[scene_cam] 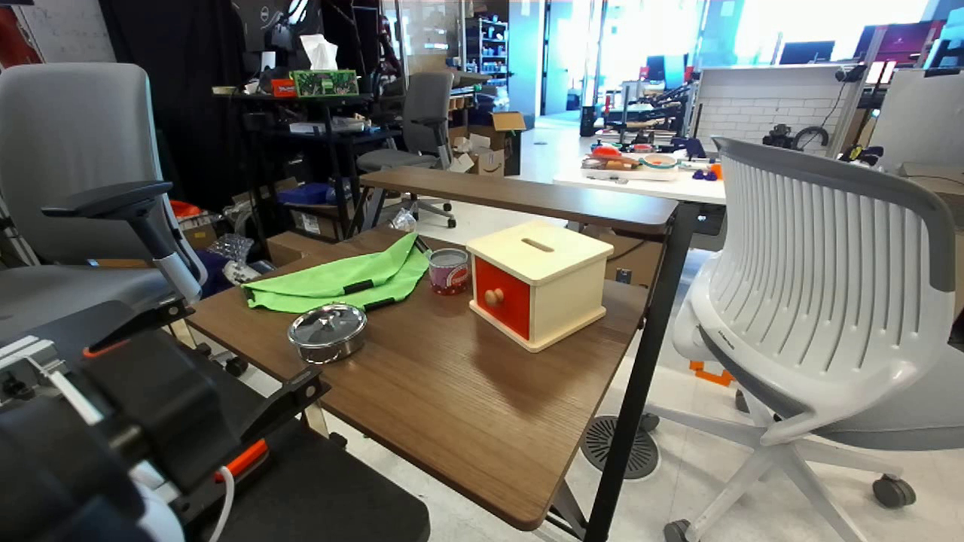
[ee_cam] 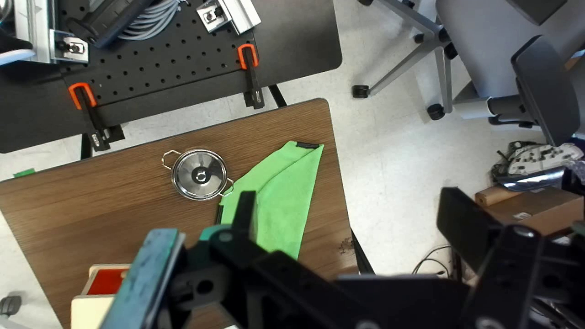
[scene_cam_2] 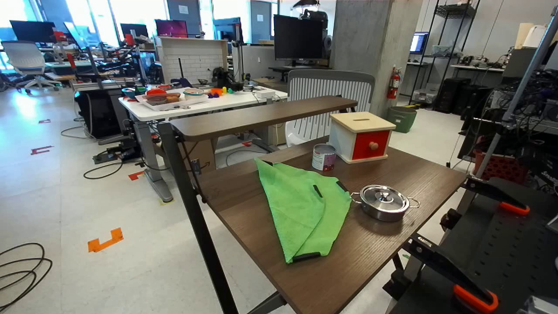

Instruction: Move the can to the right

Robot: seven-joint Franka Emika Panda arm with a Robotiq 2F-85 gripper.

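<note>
The can point(scene_cam: 449, 272) is short, purplish red with pale marks and a grey metal top. It stands upright on the brown table beside the wooden box and close to the green cloth; it also shows in an exterior view point(scene_cam_2: 324, 158). I cannot tell whether it touches the box. In the wrist view the can does not show, likely hidden behind the gripper. My gripper point(ee_cam: 352, 205) is open and empty, with its fingers wide apart, above the table and the floor beside it. The gripper is out of view in both exterior views.
The wooden box point(scene_cam: 568, 290) with a red front and the lidded metal pot point(scene_cam: 328, 333) stand on the table point(scene_cam: 482, 429). The green cloth point(scene_cam_2: 301, 209) lies spread there. A raised shelf point(scene_cam_2: 261, 114) runs along one table edge. Black clamps point(ee_cam: 253, 77) hold the adjacent black bench.
</note>
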